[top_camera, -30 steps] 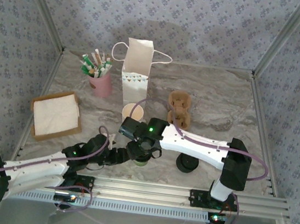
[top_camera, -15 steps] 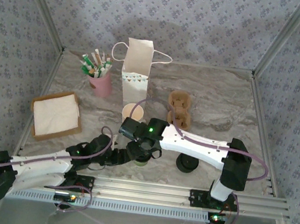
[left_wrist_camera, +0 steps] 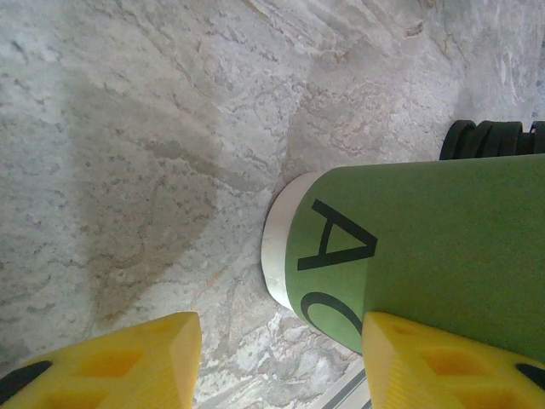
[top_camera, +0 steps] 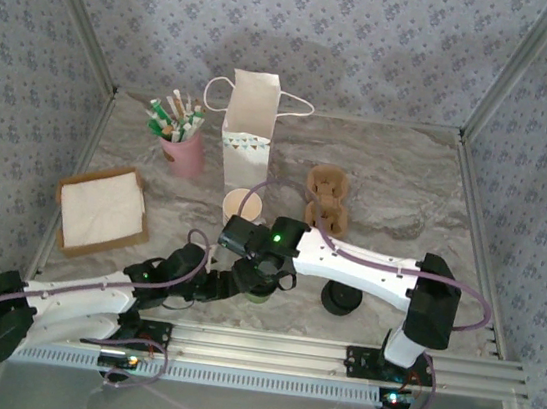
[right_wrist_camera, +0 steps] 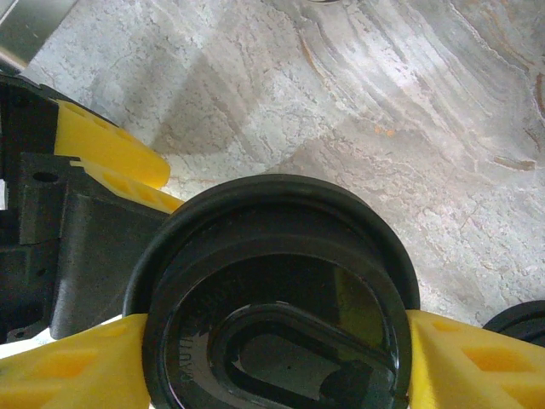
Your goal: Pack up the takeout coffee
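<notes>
Two failures look likeliest here, both at the green cup [left_wrist_camera: 443, 230], which stands upright on the marble table [top_camera: 405, 202] near the front edge, between the two arms. On its left, the left gripper [left_wrist_camera: 279, 341] has its fingers apart. One lies against or just in front of the cup's wall, and the other is clear of it with bare marble between. I judge this a one-sided brace, not a clamp, so a downward push could slide or tip the cup away from that single finger.

The right gripper [right_wrist_camera: 277, 341] is clamped on the black lid [right_wrist_camera: 272, 256], held flat over the cup's mouth. The lid hides the rim, so I cannot tell whether the two are centred or already touching. An off-centre press would seat the lid crooked or crumple the paper. Just to the right, the pile of lids [top_camera: 340, 297] sits close to the right arm and could be knocked.

The containers:
- **Tray** [top_camera: 72, 188]: at far left, holding white napkins [top_camera: 102, 207].
- **Pink cup** [top_camera: 186, 158]: holds upright sachets [top_camera: 172, 116].
- **Paper bag** [top_camera: 245, 140]: stands upright and open-topped, its inside unseen.
- **Open cup** [top_camera: 242, 203]: in front of the bag, showing a cream interior that looks empty.
- **Green cup:** its contents are hidden by the lid.
- **Brown carriers** [top_camera: 327, 199]: right of the bag, holding nothing.
</notes>
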Action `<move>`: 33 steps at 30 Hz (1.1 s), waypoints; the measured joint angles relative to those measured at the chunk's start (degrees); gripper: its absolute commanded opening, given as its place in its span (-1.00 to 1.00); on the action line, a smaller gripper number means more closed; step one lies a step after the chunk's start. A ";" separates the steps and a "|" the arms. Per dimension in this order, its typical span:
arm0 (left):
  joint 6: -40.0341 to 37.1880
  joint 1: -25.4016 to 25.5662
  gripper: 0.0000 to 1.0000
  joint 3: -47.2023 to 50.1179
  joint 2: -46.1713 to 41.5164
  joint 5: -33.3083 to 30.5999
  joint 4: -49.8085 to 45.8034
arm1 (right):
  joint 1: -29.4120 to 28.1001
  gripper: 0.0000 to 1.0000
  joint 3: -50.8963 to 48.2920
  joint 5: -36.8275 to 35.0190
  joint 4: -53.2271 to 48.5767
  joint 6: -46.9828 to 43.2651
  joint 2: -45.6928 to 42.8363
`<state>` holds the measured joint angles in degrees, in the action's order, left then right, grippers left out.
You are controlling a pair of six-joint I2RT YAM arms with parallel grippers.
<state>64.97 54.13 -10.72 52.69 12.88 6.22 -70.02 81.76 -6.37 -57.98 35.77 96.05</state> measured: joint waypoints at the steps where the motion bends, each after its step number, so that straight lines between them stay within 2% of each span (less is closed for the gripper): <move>1: -0.02 0.00 0.05 0.00 -0.02 0.00 0.00 | -0.04 0.41 -0.09 -0.07 0.04 0.00 -0.04; 20: -0.42 0.04 0.05 0.00 -5.20 -0.90 -3.48 | -1.29 0.41 -0.28 -1.66 0.63 0.39 0.28; 33: -1.03 0.04 0.04 -0.74 -3.96 -1.14 -4.52 | -1.77 0.41 0.22 -2.47 0.22 0.83 1.53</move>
<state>63.94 54.17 -11.46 48.73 11.75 1.69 -71.79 81.97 -8.84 -57.76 36.60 97.58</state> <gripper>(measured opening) 0.518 0.710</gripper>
